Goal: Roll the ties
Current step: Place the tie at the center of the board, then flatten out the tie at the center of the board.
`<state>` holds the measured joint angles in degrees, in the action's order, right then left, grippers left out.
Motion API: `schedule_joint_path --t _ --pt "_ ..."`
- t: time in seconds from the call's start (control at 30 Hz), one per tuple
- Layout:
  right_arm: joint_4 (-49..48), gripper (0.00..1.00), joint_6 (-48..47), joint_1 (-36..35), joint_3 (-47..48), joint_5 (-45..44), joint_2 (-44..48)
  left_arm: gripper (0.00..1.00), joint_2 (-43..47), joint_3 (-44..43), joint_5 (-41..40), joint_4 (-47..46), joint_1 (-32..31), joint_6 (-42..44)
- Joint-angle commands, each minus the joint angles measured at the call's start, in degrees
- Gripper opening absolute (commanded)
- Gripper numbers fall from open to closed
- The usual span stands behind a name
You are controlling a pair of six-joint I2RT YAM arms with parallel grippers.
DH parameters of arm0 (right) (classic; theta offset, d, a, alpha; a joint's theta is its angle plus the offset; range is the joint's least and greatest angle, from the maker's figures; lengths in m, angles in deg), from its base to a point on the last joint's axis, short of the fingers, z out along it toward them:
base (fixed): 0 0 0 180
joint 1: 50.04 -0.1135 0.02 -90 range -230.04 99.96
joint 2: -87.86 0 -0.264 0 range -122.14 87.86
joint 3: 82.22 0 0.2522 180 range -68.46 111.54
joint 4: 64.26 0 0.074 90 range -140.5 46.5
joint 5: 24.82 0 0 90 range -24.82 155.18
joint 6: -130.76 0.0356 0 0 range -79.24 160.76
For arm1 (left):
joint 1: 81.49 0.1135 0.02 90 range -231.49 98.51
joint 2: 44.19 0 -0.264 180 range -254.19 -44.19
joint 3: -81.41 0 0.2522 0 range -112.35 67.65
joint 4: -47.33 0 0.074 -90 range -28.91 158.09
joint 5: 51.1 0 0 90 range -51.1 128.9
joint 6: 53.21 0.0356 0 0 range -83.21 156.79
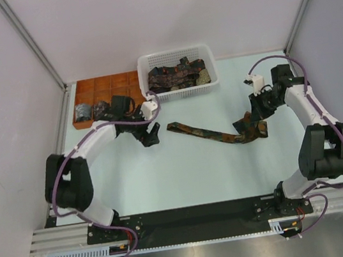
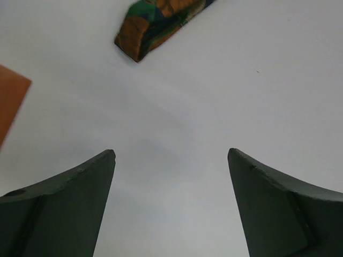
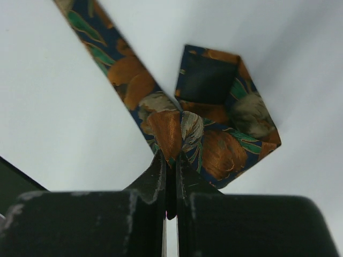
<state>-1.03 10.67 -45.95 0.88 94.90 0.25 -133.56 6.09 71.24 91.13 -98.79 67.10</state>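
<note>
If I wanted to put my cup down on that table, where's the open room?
The widest bare stretch of table lies between the unrolled tie and the arms' black mounting rail. A smaller patch sits between the basket and that tie. The far left is crowded: tray, left gripper, basket.

White plastic mesh basket (image 1: 182,92), rectangular, at far edge of worktop (image 1: 197,170), pale and flat. Orange-brown compartment tray (image 1: 102,85), rectangular, just beside basket's left end, same far edge.
</note>
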Motion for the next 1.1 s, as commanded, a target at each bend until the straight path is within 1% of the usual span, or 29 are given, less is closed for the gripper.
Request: schedule_joint_path --t 0.0,0.03,0.1,0.27,0.3,0.33,0.37,0.5,0.6,0.63,0.7,0.73,0.77,0.8,0.83,0.87,0.9,0.93,0.97,1.0,1.03,1.07 --pt "1.9 0.00 -0.1 2.0 4.4 -3.3 -2.4 0.92 -7.4 -9.8 -3.2 -3.9 -4.5 8.0" --pt "2.0 0.00 0.4 2.1 5.0 -3.4 -3.5 0.91 -10.2 -10.8 -4.8 -3.9 -5.2 9.9" --pt "2.6 0.00 0.8 2.1 6.4 -3.5 -4.9 0.89 -12.5 -13.1 -6.1 -3.6 -7.1 12.1" --pt "3.4 0.00 1.4 2.1 8.4 -4.0 -8.6 0.80 -17.6 -13.7 -11.3 -3.4 -11.1 22.0" --pt "3.6 0.00 1.5 2.1 9.0 -4.0 -9.0 0.80 -18.1 -13.5 -12.2 -4.0 -12.0 22.8" --pt "3.9 0.00 1.7 2.1 9.3 -4.0 -9.4 0.77 -18.7 -13.4 -13.0 -5.6 -12.5 23.7" --pt "4.1 0.00 1.8 2.1 9.7 -4.1 -9.9 0.76 -19.4 -13.5 -14.6 -6.3 -12.8 23.9" --pt "5.4 0.00 1.2 2.1 11.0 -4.8 -10.6 0.72 -22.4 -14.1 -16.8 -10.2 -14.0 24.4" --pt "6.0 0.00 0.5 2.1 11.9 -5.7 -10.6 0.59 -23.9 -15.7 -17.4 -10.7 -14.4 24.5" --pt "6.1 0.00 0.2 2.1 12.6 -5.9 -10.7 0.49 -24.7 -16.0 -17.7 -10.6 -14.6 24.9" --pt "6.7 0.00 -0.5 2.1 13.2 -6.3 -11.1 0.39 -25.2 -16.1 -18.2 -10.7 -15.0 25.3" --pt "6.9 0.00 -0.9 2.1 13.7 -6.3 -11.3 0.30 -25.3 -16.1 -18.8 -10.6 -15.0 25.3" --pt "7.2 0.00 -1.4 2.2 14.2 -6.5 -11.5 0.24 -25.4 -16.0 -19.2 -10.6 -15.0 25.3" --pt "7.3 0.00 -2.2 2.1 14.3 -6.7 -11.8 0.17 -25.3 -16.2 -19.3 -9.4 -15.0 24.9" --pt "8.0 0.00 -3.0 2.1 14.6 -6.9 -12.3 0.07 -25.3 -16.3 -19.0 -8.1 -15.0 24.6" --pt "8.5 0.00 -3.7 2.1 14.9 -7.1 -12.7 0.02 -24.3 -16.5 -18.7 -6.7 -15.0 24.4" --pt "8.9 0.00 -5.4 2.1 15.0 -7.5 -12.9 0.00 -23.2 -16.3 -18.1 -2.7 -15.0 24.0" --pt "9.9 0.00 -6.1 2.1 15.2 -8.1 -13.5 0.00 -22.1 -16.1 -16.8 -0.1 -15.0 24.0" --pt "10.7 0.00 -7.2 2.1 15.6 -8.1 -13.7 0.00 -18.9 -15.6 -16.2 2.8 -14.9 23.8" --pt "11.6 0.00 -8.8 2.1 16.3 -8.0 -14.0 0.00 -16.8 -14.9 -15.4 7.7 -14.7 23.1" --pt "12.9 0.00 -9.5 1.8 16.4 -7.6 -14.2 0.00 -14.5 -13.7 -14.8 9.9 -14.4 22.9" --pt "13.6 0.00 -10.3 1.4 16.6 -7.2 -14.4 0.00 -9.7 -11.3 -13.8 12.3 -14.3 22.8"
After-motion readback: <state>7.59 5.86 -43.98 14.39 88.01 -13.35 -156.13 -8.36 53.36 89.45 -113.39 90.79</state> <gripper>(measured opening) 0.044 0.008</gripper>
